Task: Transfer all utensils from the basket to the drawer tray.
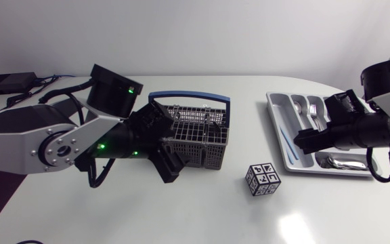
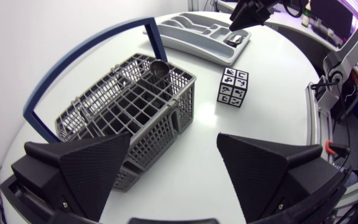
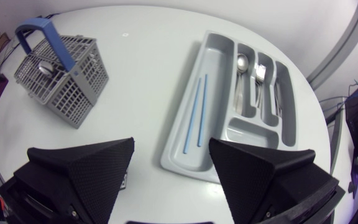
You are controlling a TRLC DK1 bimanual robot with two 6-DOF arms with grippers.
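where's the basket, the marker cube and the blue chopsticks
basket (image 2: 160, 121) left wrist view, on its grey side wall
marker cube (image 2: 233, 87) left wrist view, on its front face
blue chopsticks (image 3: 191, 113) right wrist view, mid-length of one stick

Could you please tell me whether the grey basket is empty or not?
Not empty. The grey mesh basket with a blue handle holds at least one metal utensil: its round silver end shows above the grid.

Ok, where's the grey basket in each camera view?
Head view: basket mid-table, left of the drawer tray.
Left wrist view: basket just ahead of the left pincer.
Right wrist view: basket far ahead of the right pincer.
Shared landmark: the drawer tray.
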